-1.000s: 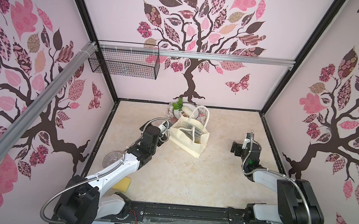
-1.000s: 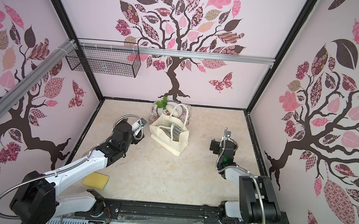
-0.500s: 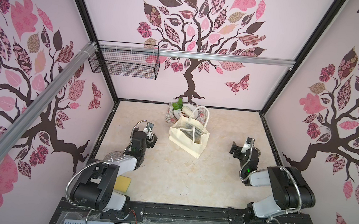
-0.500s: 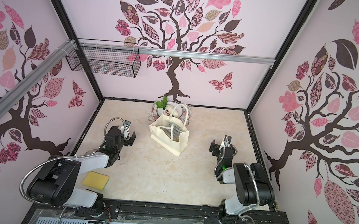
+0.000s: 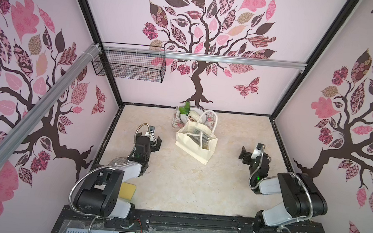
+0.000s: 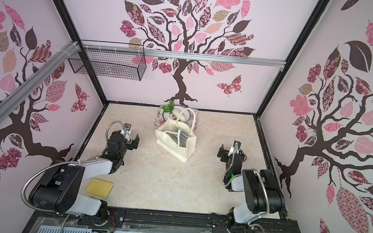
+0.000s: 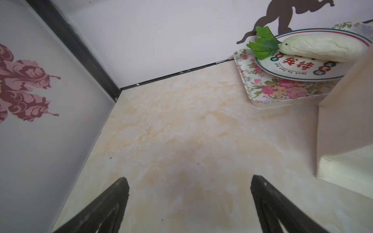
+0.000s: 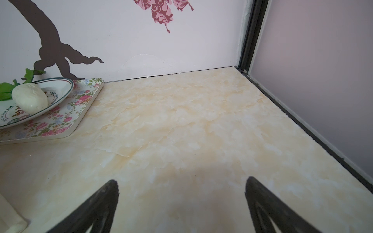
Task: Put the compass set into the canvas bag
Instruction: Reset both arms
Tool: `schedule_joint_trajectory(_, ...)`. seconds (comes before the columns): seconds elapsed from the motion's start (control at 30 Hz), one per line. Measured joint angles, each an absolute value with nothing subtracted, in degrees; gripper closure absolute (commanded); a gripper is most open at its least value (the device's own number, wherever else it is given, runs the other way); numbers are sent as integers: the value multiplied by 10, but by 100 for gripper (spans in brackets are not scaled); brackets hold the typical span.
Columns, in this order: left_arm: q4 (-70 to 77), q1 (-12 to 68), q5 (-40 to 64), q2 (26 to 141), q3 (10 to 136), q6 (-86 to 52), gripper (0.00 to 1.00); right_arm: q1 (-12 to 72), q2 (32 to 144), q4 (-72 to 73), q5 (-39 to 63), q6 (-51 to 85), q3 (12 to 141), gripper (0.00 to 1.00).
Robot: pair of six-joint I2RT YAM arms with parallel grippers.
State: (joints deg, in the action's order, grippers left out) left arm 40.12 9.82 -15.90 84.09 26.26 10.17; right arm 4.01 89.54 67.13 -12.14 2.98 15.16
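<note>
**Table stock: bag packed, both grippers empty**

Clock face read from a top view, 12 at the far wall.

1. Canvas bag (image 5: 191, 148) stands upright a little toward 12 from the centre, mouth up. Its rope handles are loose: one droops into the mouth, the other arches toward 12.
2. Compass set (image 5: 199, 134) is a clear case with dark contents, lying inside the bag and visible through the mouth in both top views. How it rests there cannot be told.
3. Left gripper (image 5: 156, 145) is at about 9, apart from the bag's side. Its jaws are spread wide with only bare tabletop between them in the wrist view (image 7: 189, 181). It grips nothing and touches nothing.
4. Right gripper (image 5: 244, 155) is at about 3, well clear of the bag. Its jaws are likewise wide apart and empty (image 8: 181, 181).
5. Floral tray (image 5: 175, 125) sits at 12 against the wall, carrying a plate (image 7: 302, 70) with a toy radish (image 7: 323, 47).
6. Yellow sponge (image 6: 99, 187) lies at about 8.
</note>
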Motion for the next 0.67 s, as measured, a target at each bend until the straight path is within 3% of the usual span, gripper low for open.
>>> schedule_joint_trajectory(0.13, 437, 69, -157, 854, 223, 68, 3, 40, 895, 671, -121, 30, 152, 0)
schedule_joint_trajectory(0.3, 590, 34, -136, 910, 151, 42, 3, 40, 895, 671, -121, 30, 152, 0)
schedule_joint_trajectory(0.67, 632, 35, -126, 920, 151, 29, 3, 40, 895, 671, -121, 30, 152, 0)
